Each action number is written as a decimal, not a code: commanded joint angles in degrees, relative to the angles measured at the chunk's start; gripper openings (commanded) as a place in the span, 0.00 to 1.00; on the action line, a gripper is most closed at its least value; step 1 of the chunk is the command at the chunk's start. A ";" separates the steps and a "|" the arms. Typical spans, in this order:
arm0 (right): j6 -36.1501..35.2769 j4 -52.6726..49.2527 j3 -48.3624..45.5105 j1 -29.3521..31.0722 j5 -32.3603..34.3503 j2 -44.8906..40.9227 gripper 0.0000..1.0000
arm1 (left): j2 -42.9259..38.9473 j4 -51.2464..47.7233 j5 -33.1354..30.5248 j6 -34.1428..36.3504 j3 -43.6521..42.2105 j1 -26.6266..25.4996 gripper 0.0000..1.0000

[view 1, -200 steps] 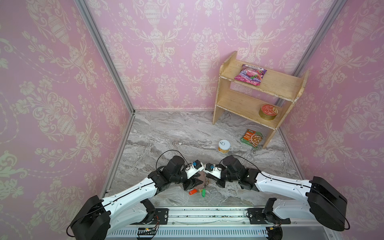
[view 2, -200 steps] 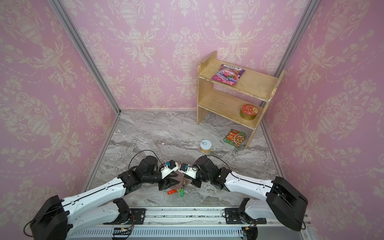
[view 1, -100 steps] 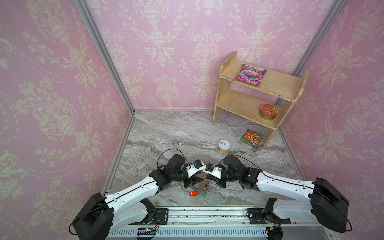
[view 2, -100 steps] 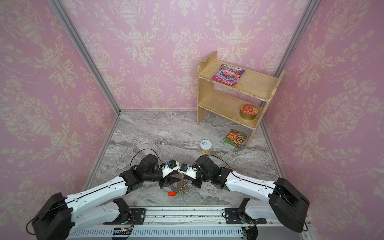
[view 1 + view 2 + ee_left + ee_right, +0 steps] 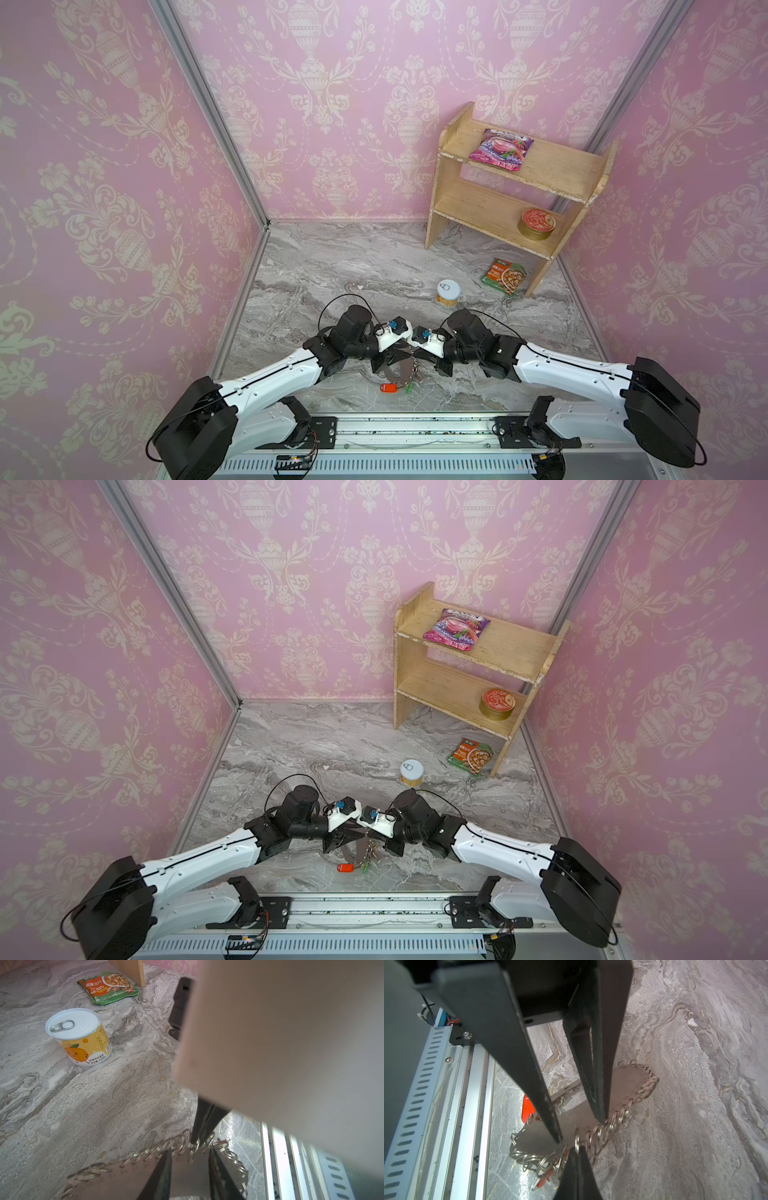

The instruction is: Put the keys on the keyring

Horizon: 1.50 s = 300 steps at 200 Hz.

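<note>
Fingers (image 5: 531, 1088) of left gripper (image 5: 580, 1130): part-way apart, both tips at one edge of the keyring's (image 5: 625, 1084) flat band; whether they pinched it could not be told. Fingers (image 5: 571, 1180) of right gripper (image 5: 577, 1150): closed together, tips nipping one small ring (image 5: 577, 1136) that stood upright at the band's rim. Keyring: flat silvery loop edged with linked rings, sited at the front middle of the table (image 5: 332, 270), directly between the two grippers and near the rail (image 5: 415, 428); whether it lay flat or was raised could not be told. Red tag (image 5: 388, 387) and green tag (image 5: 409, 386): attached to the keyring, on its rail side, slightly apart from each other. Grippers stood tip to tip over the keyring in both top views. Can (image 5: 448, 291): upright, pull-tab lid, farther back on the table, apart from the grippers. Green packet (image 5: 503, 276): flat on the table beside the shelf's (image 5: 557, 164) foot. Pink packet (image 5: 500, 148): on the shelf's upper board. Round tin (image 5: 536, 223): on the lower board. Table: grey, marble-patterned.
</note>
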 commanded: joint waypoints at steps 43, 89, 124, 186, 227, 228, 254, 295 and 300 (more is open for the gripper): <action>0.99 6.94 2.74 0.27 -0.70 -1.30 0.00 | 2.24 -1.09 4.03 -0.02 1.05 -1.03 0.21; 1.65 7.58 2.65 0.09 -0.45 -1.77 0.00 | 2.48 -1.18 3.85 -0.47 0.34 -1.29 0.20; 2.19 8.28 2.53 -0.07 -0.17 -2.01 0.00 | 2.62 -1.77 3.95 -0.21 0.10 -1.75 0.21; 4.23 10.73 1.67 -0.60 0.31 -3.29 0.00 | 2.49 1.11 4.68 -2.59 -0.93 -1.85 0.21; 5.38 12.08 0.80 -0.65 0.58 -4.68 0.00 | 0.78 6.13 4.97 -6.60 -2.36 -1.74 0.25; 5.46 12.12 0.80 -0.67 0.58 -4.75 0.00 | 0.73 6.22 5.02 -6.69 -2.37 -1.73 0.25; 6.33 12.41 0.16 -0.80 1.19 -6.06 0.00 | -0.58 9.37 5.40 -9.66 -3.59 -1.64 0.25; 7.39 13.04 -0.61 -0.90 1.18 -7.72 0.00 | -2.90 10.52 4.46 -10.99 -5.28 -0.12 0.25; 7.45 13.03 -0.61 -0.89 1.16 -7.74 0.00 | -2.96 10.56 4.55 -11.24 -5.19 0.01 0.25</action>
